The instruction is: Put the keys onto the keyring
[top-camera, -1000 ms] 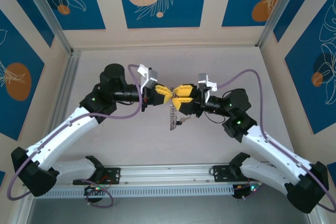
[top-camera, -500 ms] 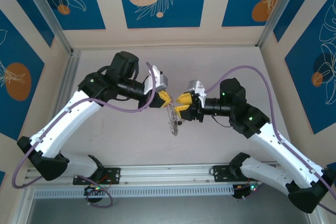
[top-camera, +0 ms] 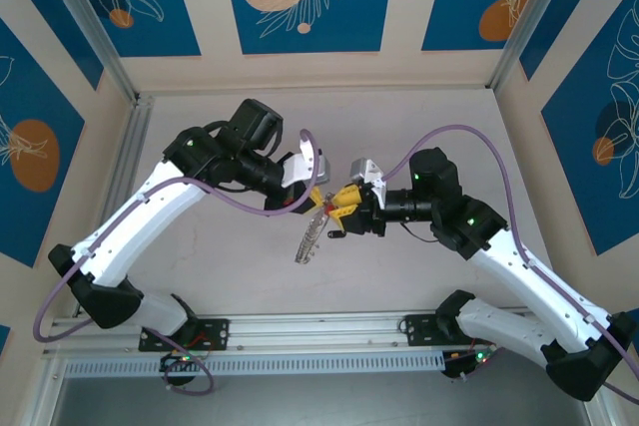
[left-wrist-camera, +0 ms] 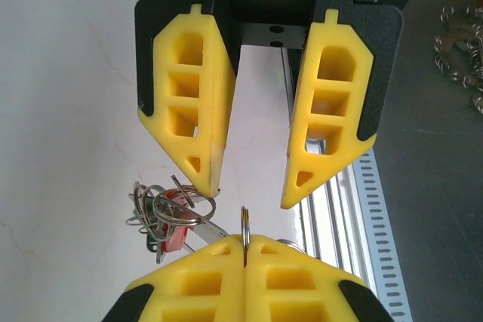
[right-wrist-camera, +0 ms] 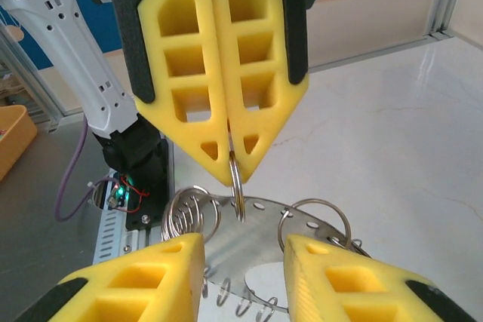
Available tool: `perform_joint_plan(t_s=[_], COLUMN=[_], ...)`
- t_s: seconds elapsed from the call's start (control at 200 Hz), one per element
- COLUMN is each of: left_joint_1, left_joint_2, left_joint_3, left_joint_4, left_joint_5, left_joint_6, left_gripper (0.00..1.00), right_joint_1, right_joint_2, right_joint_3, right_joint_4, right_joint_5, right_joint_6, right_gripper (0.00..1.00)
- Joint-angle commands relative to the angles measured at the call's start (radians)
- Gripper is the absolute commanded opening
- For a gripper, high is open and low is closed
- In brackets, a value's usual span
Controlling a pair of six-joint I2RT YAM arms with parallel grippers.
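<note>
The left gripper (top-camera: 319, 193) is clamped shut on the thin loop of the keyring (top-camera: 310, 233) (silvery pieces (left-wrist-camera: 146, 213) and a red tag (left-wrist-camera: 175, 225) dangling beneath). The right gripper (top-camera: 343, 203) is seen just beside it, jaws spread apart.

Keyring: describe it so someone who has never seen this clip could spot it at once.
Above mid-table, the left gripper and right gripper face each other. The keyring hangs from the shut left gripper, which pinches one thin ring of it. It is the only silvery dangling bundle: a holed strip carrying loose rings and a red tag.
</note>
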Motion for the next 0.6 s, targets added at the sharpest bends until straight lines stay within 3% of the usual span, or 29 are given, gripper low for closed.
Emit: perform_joint_plan(t_s=[0.0,0.595], left_joint_1=[-0.02,-0.046], left_joint_2=[0.011,0.021], left_joint_3=[0.045,0.043], left_joint_4=[-0.044,-0.036], left_joint_5=[-0.013,-0.034], left_joint_6=[0.033,0.027], left_gripper=[0.0,0.0], right_joint_1=[0.0,0.014], right_joint_2=[0.009,0.061], right_joint_3=[0.025,0.039], right_joint_4=[0.022,0.045], right_joint_5=[-0.031,-0.072], right_joint_6=[-0.007,-0.022], right_gripper=[0.34,0.24])
